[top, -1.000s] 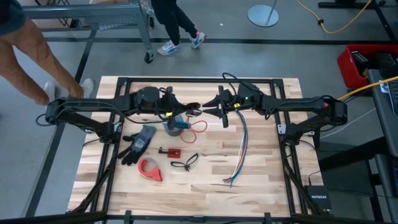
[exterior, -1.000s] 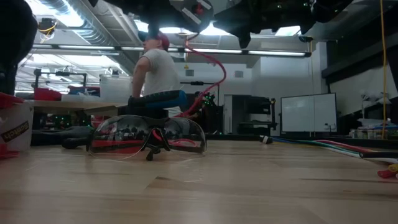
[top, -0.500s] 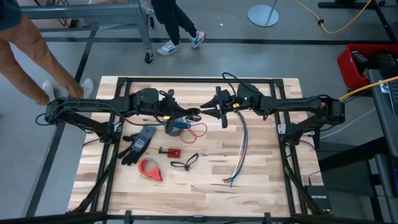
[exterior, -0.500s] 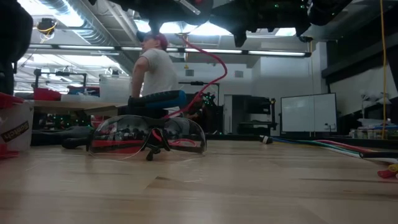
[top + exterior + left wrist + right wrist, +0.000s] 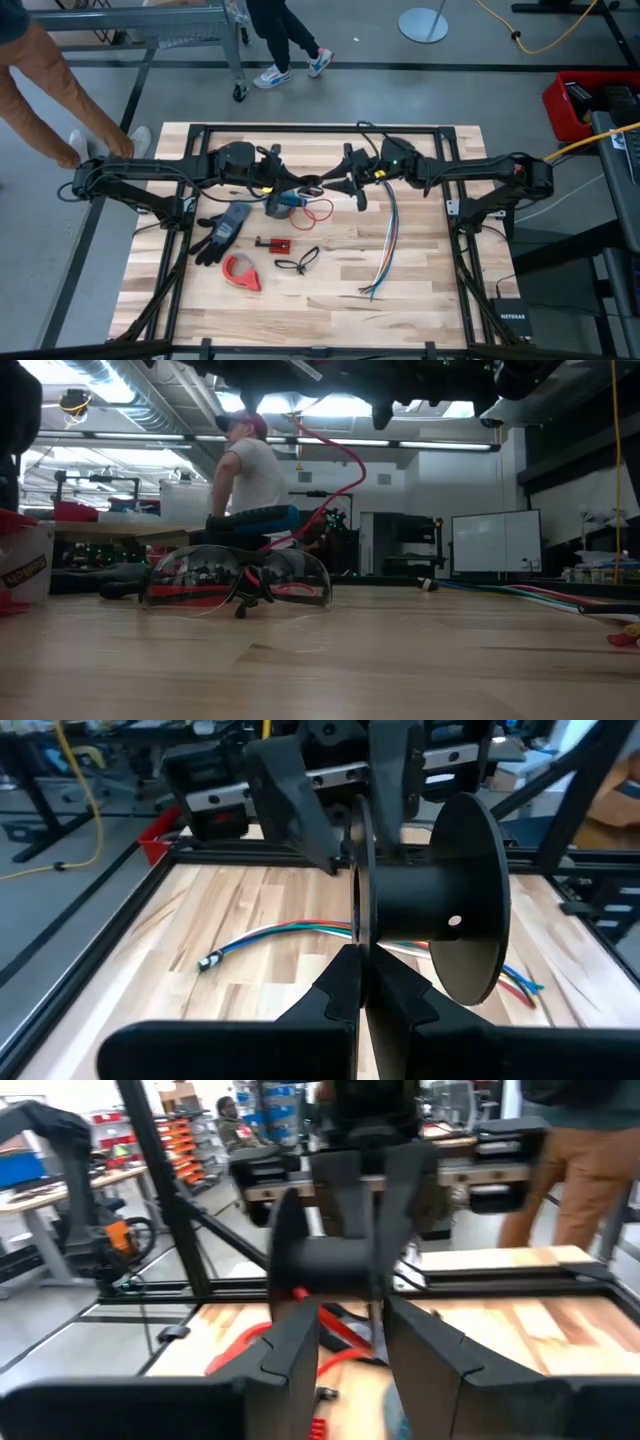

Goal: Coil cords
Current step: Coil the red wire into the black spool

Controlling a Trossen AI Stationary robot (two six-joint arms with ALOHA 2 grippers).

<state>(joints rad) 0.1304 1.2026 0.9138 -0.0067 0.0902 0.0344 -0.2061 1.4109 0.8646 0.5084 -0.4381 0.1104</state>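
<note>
The red cord (image 5: 318,208) lies as a small loop on the table (image 5: 430,300), near the middle toward the far edge, just beside the grey tape roll (image 5: 279,205) on its R side. From that loop it rises; in the low view it arcs up red (image 5: 345,468) toward the arms overhead. In the R wrist view you see it (image 5: 338,1330) running low across the wood, below the black spool (image 5: 325,1252).

The spool (image 5: 432,910) hangs above the table btwn the two arms. Your left gripper (image 5: 303,184) has it: fingers (image 5: 345,982) pinched tight together on the edge of one thin flange, w/ the spool's barrel sticking out sideways.

Your right gripper (image 5: 352,181) faces it from the other side, very near. Its fingers (image 5: 290,1355) stand partly apart, about a third of the way, and you can see nothing clamped btwn them. Whether it touches the cord, can't tell from any view.

Farther out on the table:
- dark glove (image 5: 222,230), near the L side
- red tape holder (image 5: 241,271), toward the near edge
- small red part (image 5: 272,243) and black-framed safety glasses, near the middle
- multicoloured wire bundle (image 5: 388,235), running from under the R arm toward the near edge

Safety glasses (image 5: 236,578) sit close in the low view. Behind them, in the room, a person (image 5: 252,472) in a red cap.
</note>
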